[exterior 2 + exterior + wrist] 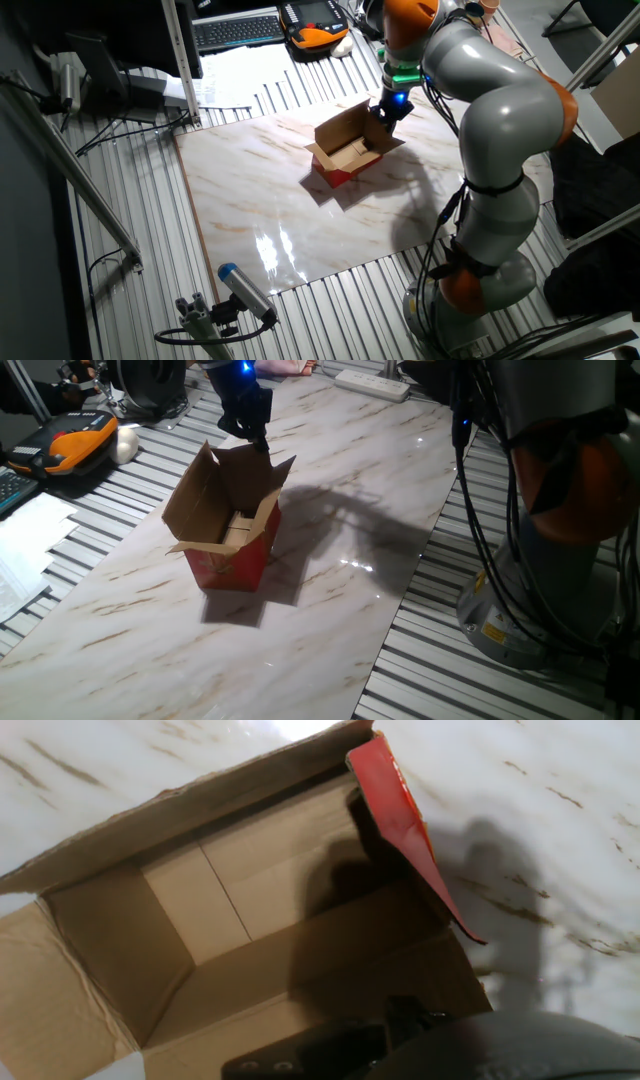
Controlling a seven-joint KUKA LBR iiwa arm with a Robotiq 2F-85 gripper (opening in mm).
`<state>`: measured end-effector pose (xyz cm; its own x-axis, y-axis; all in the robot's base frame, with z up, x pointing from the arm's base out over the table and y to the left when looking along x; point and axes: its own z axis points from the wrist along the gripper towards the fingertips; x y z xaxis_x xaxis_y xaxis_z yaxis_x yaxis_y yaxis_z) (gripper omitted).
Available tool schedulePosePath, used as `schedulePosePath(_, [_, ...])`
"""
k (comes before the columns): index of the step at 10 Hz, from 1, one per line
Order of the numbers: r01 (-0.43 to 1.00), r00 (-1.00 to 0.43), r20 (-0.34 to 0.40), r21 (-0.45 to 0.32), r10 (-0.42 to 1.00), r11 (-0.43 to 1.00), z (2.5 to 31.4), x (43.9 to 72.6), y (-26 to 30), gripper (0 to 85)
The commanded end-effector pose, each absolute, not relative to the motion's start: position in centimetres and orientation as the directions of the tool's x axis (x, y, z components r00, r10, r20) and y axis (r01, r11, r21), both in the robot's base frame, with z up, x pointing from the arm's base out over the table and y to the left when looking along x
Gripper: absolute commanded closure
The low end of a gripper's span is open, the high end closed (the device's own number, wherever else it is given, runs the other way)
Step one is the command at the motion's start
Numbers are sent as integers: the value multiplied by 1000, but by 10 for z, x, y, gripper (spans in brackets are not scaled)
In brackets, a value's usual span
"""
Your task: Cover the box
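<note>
The box (232, 535) stands open near the middle of the marble table (330, 590), flaps raised. The hand view looks into its plain brown interior with one red flap face turned up, which the fixed views hide. The gripper (258, 440) hangs at the far flap's top edge; whether its fingers are apart cannot be told.

Gripper (262, 442): fingertips lost against the box (232, 530) rear flap in one fixed view; jaws' spacing unreadable. Other fixed view: gripper (385, 115) too small, dark against the flap; contact with cardboard cannot be told. Hand view: box (250, 920) cut off at left and bottom edges; only a dark blurred part of the gripper shows at bottom, fingers not distinguishable. Flap label strips not legible anywhere.
</note>
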<state>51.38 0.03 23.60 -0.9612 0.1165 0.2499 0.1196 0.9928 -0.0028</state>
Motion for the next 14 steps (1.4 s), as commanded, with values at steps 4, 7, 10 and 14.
schedulePosePath(4, [171, -972, 174, 56, 159, 984, 236, 514, 0, 850])
schedulePosePath(7, [208, -967, 175, 139, 183, 968, 236, 514, 0, 850])
schedulePosePath(10, [229, -960, 206, 185, 190, 956, 236, 514, 0, 850])
schedulePosePath(14, [254, -963, 131, 143, 236, 957, 238, 511, 8, 850])
